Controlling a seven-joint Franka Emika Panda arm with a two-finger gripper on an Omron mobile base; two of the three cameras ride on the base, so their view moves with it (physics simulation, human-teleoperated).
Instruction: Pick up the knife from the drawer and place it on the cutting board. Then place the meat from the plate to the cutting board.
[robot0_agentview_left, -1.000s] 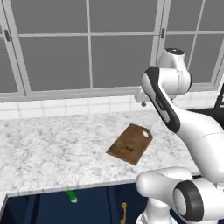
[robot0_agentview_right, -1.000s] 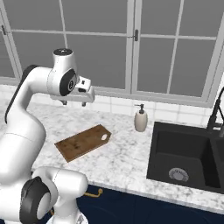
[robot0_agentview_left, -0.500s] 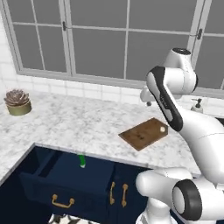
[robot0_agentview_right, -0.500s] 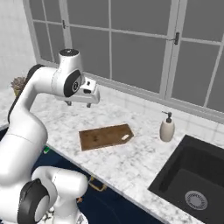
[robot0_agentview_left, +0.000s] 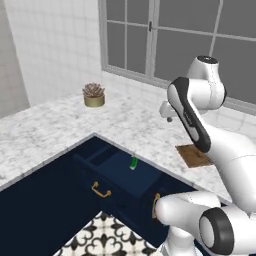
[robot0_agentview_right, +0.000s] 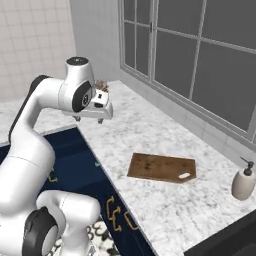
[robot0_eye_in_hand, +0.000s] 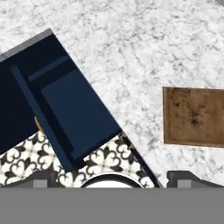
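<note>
view: swung left since earlier, camera moved | drawer (robot0_agentview_left: 117, 172) pulled out, knife (robot0_agentview_left: 133, 163) inside | cutting board (robot0_agentview_right: 161, 168) bare on surface (robot0_agentview_right: 150, 132) | claw (robot0_agentview_right: 89, 119) spread apart, empty

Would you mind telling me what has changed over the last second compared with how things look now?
Mainly the viewpoint: the base has driven and turned, so both base views shifted and the open drawer with the knife now sits in front, with the cutting board off to the side. Nothing was grasped or released. The gripper stays open and empty above the counter; knife and board lie where they were.
</note>
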